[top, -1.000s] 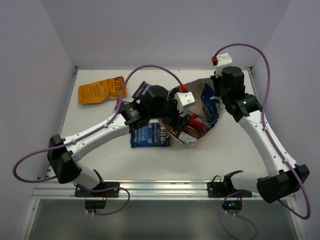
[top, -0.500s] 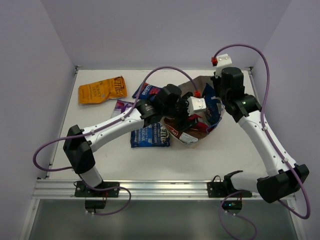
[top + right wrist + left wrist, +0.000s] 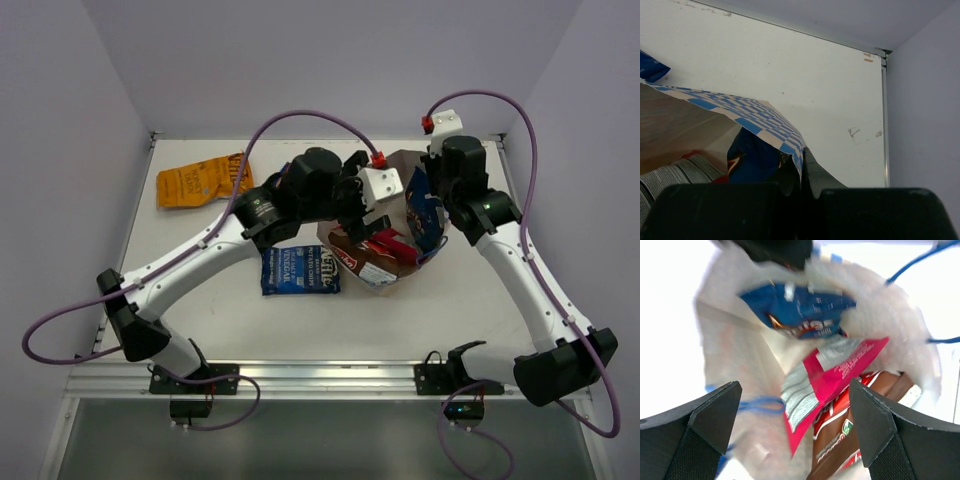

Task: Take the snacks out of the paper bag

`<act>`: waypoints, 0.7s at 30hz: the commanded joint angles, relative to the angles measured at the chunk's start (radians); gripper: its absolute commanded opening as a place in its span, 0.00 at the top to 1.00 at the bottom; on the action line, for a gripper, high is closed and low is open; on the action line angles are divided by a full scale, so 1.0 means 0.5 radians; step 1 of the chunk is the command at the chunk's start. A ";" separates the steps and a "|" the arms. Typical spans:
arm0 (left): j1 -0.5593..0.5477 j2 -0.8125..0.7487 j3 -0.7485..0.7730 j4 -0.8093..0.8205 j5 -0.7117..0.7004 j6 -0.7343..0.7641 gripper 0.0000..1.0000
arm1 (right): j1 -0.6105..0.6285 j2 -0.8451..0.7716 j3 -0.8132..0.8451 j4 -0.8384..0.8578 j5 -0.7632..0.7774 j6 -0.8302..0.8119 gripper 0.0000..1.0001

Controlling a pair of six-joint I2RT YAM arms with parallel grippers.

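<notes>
Paper bag (image 3: pixel 400 165), tan with a blue-white checkered band, lies open right of centre on the white table (image 3: pixel 450 310), seen from above. Both robot arms reach in from the bottom edge of the frame and meet at the bag.

The left pincer (image 3: pixel 360 222) hangs over the bag's mouth, pointing down into it. In the left wrist view its two black fingers (image 3: pixel 695 440) stand wide apart at the lower corners of the frame and grip nothing. Between them the bag gapes. Inside are a dark blue packet (image 3: pixel 800 315) at the top, a magenta packet (image 3: pixel 840 370) with a silver back in the middle, and a brown chip bag (image 3: pixel 850 435) with a red logo at the bottom. Thin blue loop handles (image 3: pixel 755 402) hang at the bag's sides.

The right pincer (image 3: pixel 432 190) is at the bag's upper right rim. In the right wrist view its fingers are closed on the checkered paper edge (image 3: pixel 750 120), pinching it at the bottom centre of the frame, with blue foil showing under the raised flap.

Four snacks lie outside the bag. An orange packet (image 3: pixel 203 180) is at the upper left of the table. A dark blue packet (image 3: pixel 299 270) lies flat just left of the bag, partly under the left arm.
</notes>
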 commanded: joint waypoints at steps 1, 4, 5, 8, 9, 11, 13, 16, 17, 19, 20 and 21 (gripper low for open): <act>0.000 -0.155 0.142 -0.085 -0.001 0.007 0.04 | 0.012 -0.094 0.010 0.142 -0.021 -0.015 1.00; -0.003 -0.173 0.149 -0.082 0.013 0.007 0.04 | 0.012 -0.100 0.010 0.139 -0.015 -0.018 1.00; -0.003 -0.176 0.146 -0.082 -0.003 0.013 0.04 | 0.012 -0.103 0.013 0.139 -0.015 -0.021 1.00; -0.003 -0.164 0.164 -0.072 -0.061 0.025 0.05 | 0.012 -0.112 0.004 0.142 -0.012 -0.021 1.00; -0.009 -0.158 0.179 -0.075 -0.107 0.007 0.05 | 0.012 -0.112 0.004 0.142 -0.009 -0.021 1.00; -0.012 -0.185 0.204 -0.054 -0.382 -0.030 0.05 | 0.012 -0.118 0.004 0.139 0.000 -0.018 1.00; -0.009 -0.210 0.222 -0.033 -0.810 -0.061 0.05 | 0.012 -0.124 -0.005 0.142 0.000 -0.018 1.00; -0.009 -0.250 0.274 -0.042 -1.280 -0.073 0.05 | 0.012 -0.121 -0.015 0.157 -0.006 -0.018 1.00; -0.009 -0.274 0.293 -0.045 -1.361 -0.073 0.04 | 0.012 -0.112 -0.012 0.154 -0.006 -0.015 1.00; -0.009 -0.311 0.290 -0.002 -1.463 -0.064 0.04 | 0.012 -0.103 -0.006 0.154 -0.015 -0.009 1.00; -0.009 -0.360 0.268 0.032 -1.445 -0.064 0.04 | 0.012 -0.097 -0.005 0.151 -0.015 -0.009 1.00; -0.009 -0.378 0.247 0.068 -1.272 -0.055 0.04 | 0.012 -0.094 -0.005 0.151 -0.015 -0.009 1.00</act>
